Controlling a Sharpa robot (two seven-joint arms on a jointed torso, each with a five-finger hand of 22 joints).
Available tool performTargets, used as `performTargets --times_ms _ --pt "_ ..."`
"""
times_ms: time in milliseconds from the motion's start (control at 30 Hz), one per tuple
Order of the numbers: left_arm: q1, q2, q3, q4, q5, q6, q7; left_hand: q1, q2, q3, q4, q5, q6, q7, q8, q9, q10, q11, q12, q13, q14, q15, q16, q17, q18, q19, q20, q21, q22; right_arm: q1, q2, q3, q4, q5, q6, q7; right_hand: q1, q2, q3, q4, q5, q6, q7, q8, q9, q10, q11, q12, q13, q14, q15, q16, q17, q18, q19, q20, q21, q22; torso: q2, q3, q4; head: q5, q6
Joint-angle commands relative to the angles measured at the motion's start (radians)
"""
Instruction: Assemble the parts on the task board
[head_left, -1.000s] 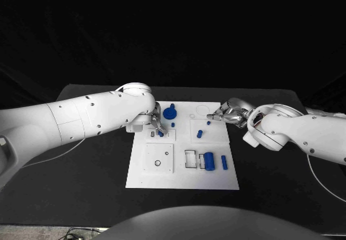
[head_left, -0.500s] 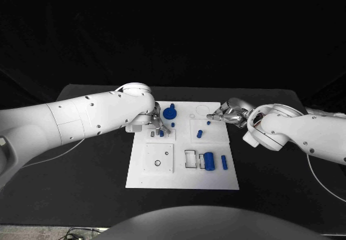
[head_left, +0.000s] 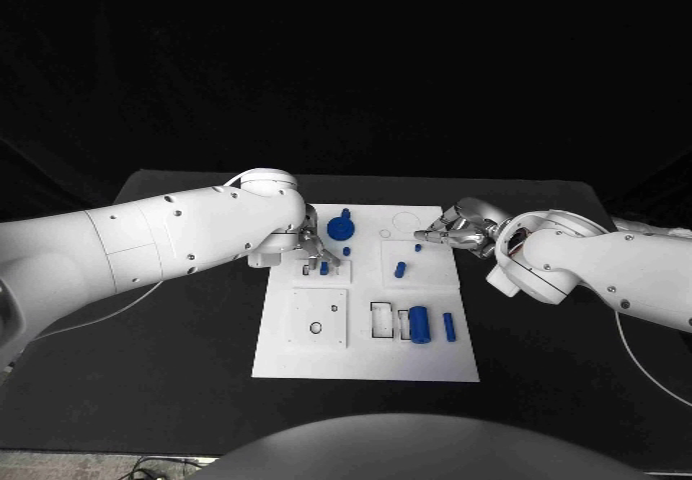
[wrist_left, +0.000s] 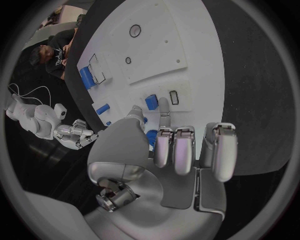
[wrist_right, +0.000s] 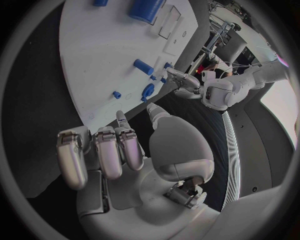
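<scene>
The left robot hand (head_left: 307, 249) held its fingers apart around a small blue part (head_left: 323, 266) over the task board (head_left: 433, 355) far-left on the table (head_left: 173, 340); the right robot hand (head_left: 443, 233) hovered empty, fingers curled, at its far-right edge

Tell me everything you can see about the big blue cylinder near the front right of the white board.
The big blue cylinder is a plain, smooth blue piece, plastic by its look, the largest of the parts there. It lies on its side on the task board, lengthwise front to back, beside a small rectangular recess, with a thinner blue bar on its other side. Neither hand touches it.
</scene>
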Motion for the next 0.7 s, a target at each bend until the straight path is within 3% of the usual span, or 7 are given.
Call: performTargets --times_ms 33,233,467,600,700 --pt "0.001 -0.015 0.001 0.02 -0.025 -0.092 0.037 -0.012 0.007 -0.009 0.0 -0.005 0.008 0.001 0.004 0.002 0.106 -0.001 -0.004 0.261 0.107 0.001 0.003 0.263 -0.007 0.103 0.01 0.002 0.263 -0.002 0.0 0.0 -0.001 -0.009 0.011 0.001 0.006 0.004 -0.004 0.0 0.004 -0.001 0.005 0.003 0.002 0.104 0.008 0.004 0.263 0.104 0.009 0.004 0.263 -0.007 0.105 0.009 0.004 0.263 0.0 -0.0007 0.0009 0.001 0.004" --pt "0.008 -0.069 0.004 0.075 -0.018 -0.243 0.117 -0.02 0.011 -0.019 0.0 -0.007 0.014 -0.001 0.007 0.005 0.106 -0.003 -0.004 0.261 0.107 0.0 0.003 0.263 -0.007 0.103 0.01 0.002 0.263 -0.003 -0.002 0.0 -0.002 -0.009 0.01 0.003 0.006 0.004 -0.004 0.0 0.004 -0.001 0.005 0.003 0.002 0.104 0.008 0.004 0.263 0.104 0.009 0.004 0.263 -0.007 0.105 0.009 0.004 0.263 0.0 -0.0003 0.0008 0.003 0.006" --pt "0.016 -0.141 0.006 0.131 0.089 -0.435 0.252 -0.017 0.007 -0.029 -0.003 -0.007 0.013 -0.001 0.006 0.007 0.106 -0.003 -0.004 0.261 0.107 0.001 0.003 0.263 -0.007 0.103 0.007 0.002 0.263 -0.005 -0.004 0.0 -0.004 -0.01 0.009 0.003 0.006 0.004 -0.004 0.0 0.004 -0.001 0.005 0.003 0.002 0.104 0.008 0.004 0.263 0.104 0.009 0.004 0.263 -0.007 0.105 0.009 0.004 0.263 -0.001 0.0004 0.0004 0.004 0.006" --pt "0.017 -0.168 0.005 0.143 0.133 -0.493 0.289 0.001 0.003 -0.038 -0.002 -0.002 -0.007 0.004 -0.007 0.005 0.106 0.001 -0.004 0.261 0.107 0.004 0.003 0.263 -0.007 0.103 0.002 0.002 0.263 -0.006 -0.004 0.0 -0.005 -0.01 0.008 0.004 0.006 0.005 -0.004 0.0 0.005 -0.002 0.005 0.004 0.002 0.104 0.008 0.004 0.263 0.104 0.009 0.004 0.263 -0.007 0.105 0.01 0.004 0.263 0.0 0.0011 0.0009 0.009 0.011" --pt "0.017 -0.18 0.005 0.134 0.146 -0.478 0.284 -0.009 0.002 -0.049 0.0 0.002 -0.017 0.008 -0.015 0.002 0.106 0.005 -0.004 0.261 0.107 0.007 0.003 0.263 -0.007 0.103 0.001 0.002 0.263 -0.006 -0.003 0.0 -0.006 -0.01 0.008 0.004 0.006 0.005 -0.004 0.0 0.005 -0.002 0.005 0.004 0.002 0.104 0.008 0.004 0.263 0.104 0.009 0.004 0.263 -0.007 0.105 0.01 0.004 0.263 -0.002 0.0012 0.0014 0.011 0.013"
